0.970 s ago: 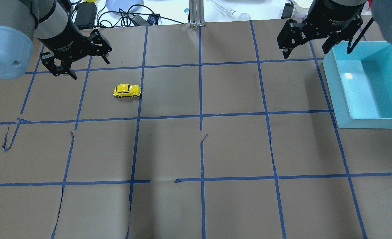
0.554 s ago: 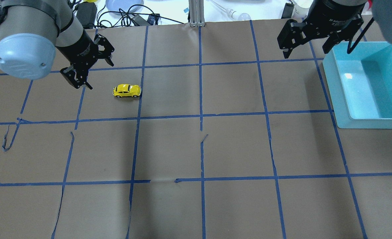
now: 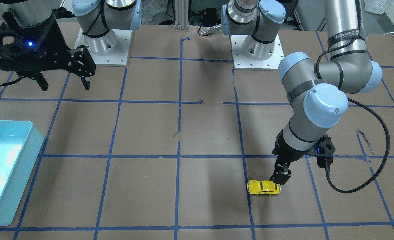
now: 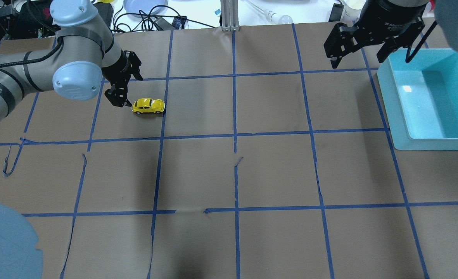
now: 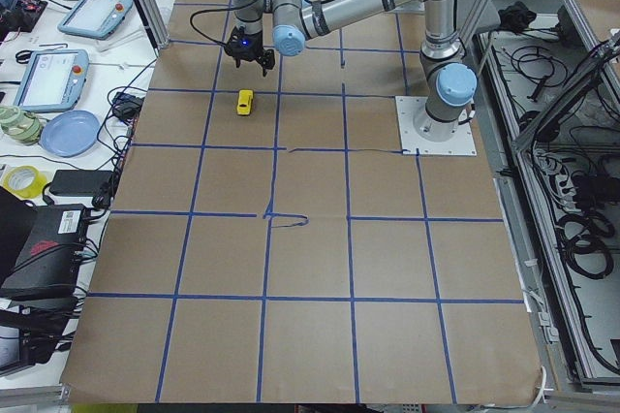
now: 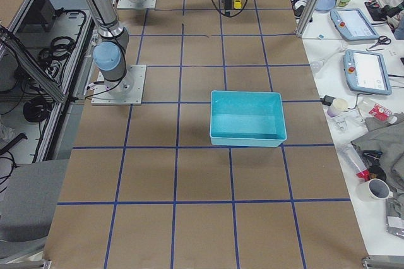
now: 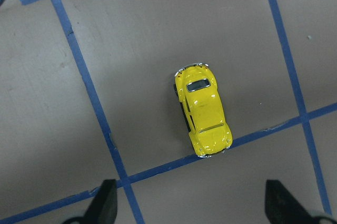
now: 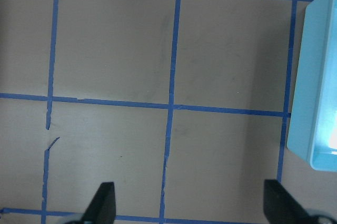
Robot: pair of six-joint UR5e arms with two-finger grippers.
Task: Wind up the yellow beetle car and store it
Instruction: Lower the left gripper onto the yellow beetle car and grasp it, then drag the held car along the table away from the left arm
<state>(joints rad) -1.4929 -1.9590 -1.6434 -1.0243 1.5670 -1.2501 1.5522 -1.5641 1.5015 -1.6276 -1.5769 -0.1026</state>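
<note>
Yellow beetle car (image 7: 202, 111) on its wheels (seemingly untouched) — left gripper (image 7: 192, 205) spread wide, still well above it.

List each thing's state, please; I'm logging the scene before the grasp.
yellow beetle car: upright on its wheels, ungripped.
left gripper: open, empty, well above the car, not touching it.
right gripper: open, empty, beside the bin.
teal bin: upright, empty.

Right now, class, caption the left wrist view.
Open left gripper poised high above small glossy yellow beetle toy car on blue-taped brown paper.
</note>
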